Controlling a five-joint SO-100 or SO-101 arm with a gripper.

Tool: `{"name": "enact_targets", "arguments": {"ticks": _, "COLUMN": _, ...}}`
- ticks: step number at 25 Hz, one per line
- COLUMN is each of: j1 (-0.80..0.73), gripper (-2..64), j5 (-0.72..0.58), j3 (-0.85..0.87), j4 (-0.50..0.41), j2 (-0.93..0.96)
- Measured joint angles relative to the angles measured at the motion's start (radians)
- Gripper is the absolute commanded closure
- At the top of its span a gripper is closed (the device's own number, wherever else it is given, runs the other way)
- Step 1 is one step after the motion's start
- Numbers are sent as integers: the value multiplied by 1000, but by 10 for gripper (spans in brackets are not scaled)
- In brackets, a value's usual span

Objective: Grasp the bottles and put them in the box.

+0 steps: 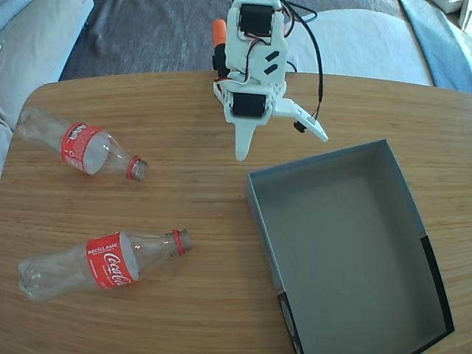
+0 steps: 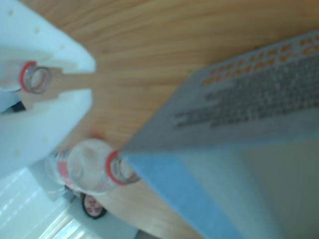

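Gripper (image 1: 284, 144): we hang above the table, fingers spread apart and holding nothing, beside the box's far corner.
Bottles: the upper bottle (image 1: 77, 146) and lower bottle (image 1: 92, 265) lie on their sides, left in the fixed view, well apart from us, necks toward the box.
Box (image 1: 413, 214): we see it empty, open top ready.
Wrist view: both necks show past the box wall (image 2: 234, 107), likely why we face this way.

Box (image 2: 239, 149) blurred, cut off in wrist view; pincer (image 2: 89, 79) partly cropped.

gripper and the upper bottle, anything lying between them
Nothing: in the fixed view only bare wooden table separates the gripper from the upper bottle. The other bottle lies nearer the camera and the box lies off to the right.
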State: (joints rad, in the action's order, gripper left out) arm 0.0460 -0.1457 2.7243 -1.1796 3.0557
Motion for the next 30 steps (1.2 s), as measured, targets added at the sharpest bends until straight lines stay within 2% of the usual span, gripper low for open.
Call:
{"name": "enact_targets", "arguments": {"ticks": 3, "j1": 0, "gripper": 618, "j5": 0, "j3": -66, "j4": 61, "j2": -67}}
{"name": "enact_targets", "arguments": {"ticks": 7, "j1": 0, "gripper": 618, "j5": -25, "j3": -156, "j4": 98, "j2": -184}}
{"name": "enact_targets", "arguments": {"ticks": 10, "j1": 3, "gripper": 618, "j5": -127, "j3": -245, "j4": 127, "j2": -308}}
{"name": "enact_targets", "arguments": {"ticks": 13, "j1": 67, "gripper": 618, "j5": -222, "j3": -350, "j4": 144, "j2": -400}}
{"name": "enact_targets", "arguments": {"ticks": 19, "j1": 140, "gripper": 618, "j5": -397, "j3": -512, "j4": 143, "j2": -572}}
{"name": "enact_targets", "arguments": {"ticks": 30, "j1": 166, "gripper": 618, "j5": -417, "j3": -669, "j4": 143, "j2": -799}}
